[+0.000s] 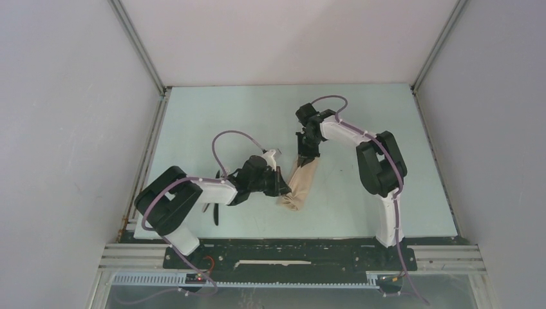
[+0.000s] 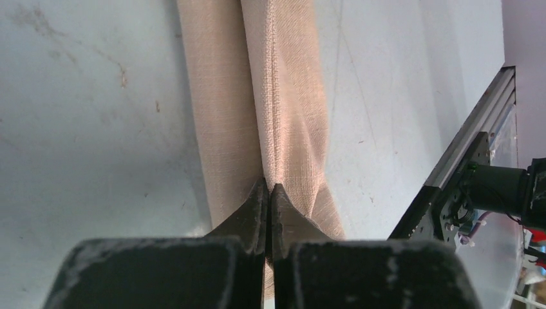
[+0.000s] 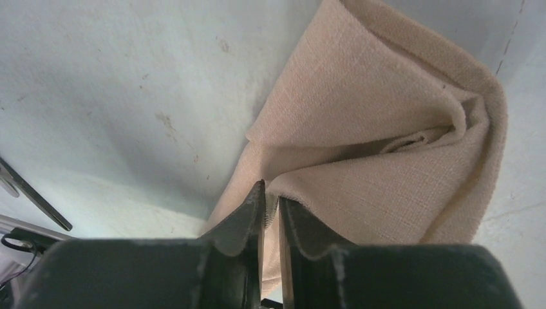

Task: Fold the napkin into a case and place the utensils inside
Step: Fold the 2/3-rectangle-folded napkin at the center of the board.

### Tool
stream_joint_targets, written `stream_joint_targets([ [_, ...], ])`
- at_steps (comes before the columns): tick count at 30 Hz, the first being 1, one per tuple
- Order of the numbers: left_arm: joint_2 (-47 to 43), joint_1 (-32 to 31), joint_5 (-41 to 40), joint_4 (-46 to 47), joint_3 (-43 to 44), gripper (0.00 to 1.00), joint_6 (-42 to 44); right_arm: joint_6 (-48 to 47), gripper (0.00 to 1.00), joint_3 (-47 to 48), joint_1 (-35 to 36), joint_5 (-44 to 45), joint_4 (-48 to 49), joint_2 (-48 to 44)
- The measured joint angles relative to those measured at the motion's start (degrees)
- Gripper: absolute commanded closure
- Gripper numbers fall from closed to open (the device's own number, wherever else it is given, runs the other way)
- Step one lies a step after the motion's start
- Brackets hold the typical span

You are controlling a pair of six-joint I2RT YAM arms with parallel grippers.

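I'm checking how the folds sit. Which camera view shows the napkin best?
The right wrist view: the napkin fills it close up, its layered folds and curled inner edge plain. In the left wrist view the napkin is just two long folded edges meeting; in the top view, a small narrow strip.

From above, the napkin (image 1: 304, 180) is covered along one long edge by the left wrist (image 1: 261, 174). In the right wrist view, cloth is between the fingers of the right claw (image 3: 272, 192); a slim dark object (image 3: 35, 195) is cut off by the left edge.
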Motion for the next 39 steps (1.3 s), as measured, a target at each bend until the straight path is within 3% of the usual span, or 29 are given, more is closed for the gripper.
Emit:
stream_joint_targets([
  [5, 2.89, 1.25, 2.10, 1.57, -0.87, 1.00, -0.90, -0.55, 0.39, 2.25, -0.68, -2.05, -0.42, 0.57],
  [9, 3.52, 2.05, 3.93, 2.69, -1.25, 1.00, -1.66, -1.97, 0.24, 3.02, -2.05, -7.37, -0.04, -0.50],
  [11, 3.69, 2.12, 4.63, 2.67, -1.29, 1.00, -1.79, -2.80, 0.21, 0.70, -3.32, -10.54, 2.10, -2.93],
  [19, 3.91, 2.45, 6.80, 2.25, -1.29, 0.99, -1.81, -2.62, 0.22, -25.51, -7.56, -24.96, 21.59, -19.47],
  [24, 3.58, 2.45, 6.88, 1.44, -1.29, 0.99, -1.77, 1.27, 0.22, -35.10, -5.60, -29.77, 35.06, -18.71],
  [28, 3.37, 2.45, 6.86, 0.87, -1.29, 0.96, -1.75, 3.76, 0.27, -35.67, -4.81, -31.61, 43.12, -15.56],
  [31, 3.13, 2.45, 6.80, 0.33, -1.29, 0.85, -1.64, 6.16, 0.30, -35.67, -4.52, -32.15, 48.17, -13.07],
  [34, 1.62, 2.45, 6.05, -2.16, -1.29, 0.67, -1.03, 8.81, 0.31, -35.76, -4.37, -31.67, 50.97, -11.58],
  [36, -0.70, 2.45, 5.09, -5.16, -1.29, 0.55, -0.28, 10.49, 0.31, -36.33, -4.26, -30.84, 52.63, -11.43],
  [39, -6.43, 2.45, 3.48, -10.10, -1.29, 0.45, 0.28, 12.63, 0.31, -37.40, -4.22, -29.83, 54.60, -11.41],
])
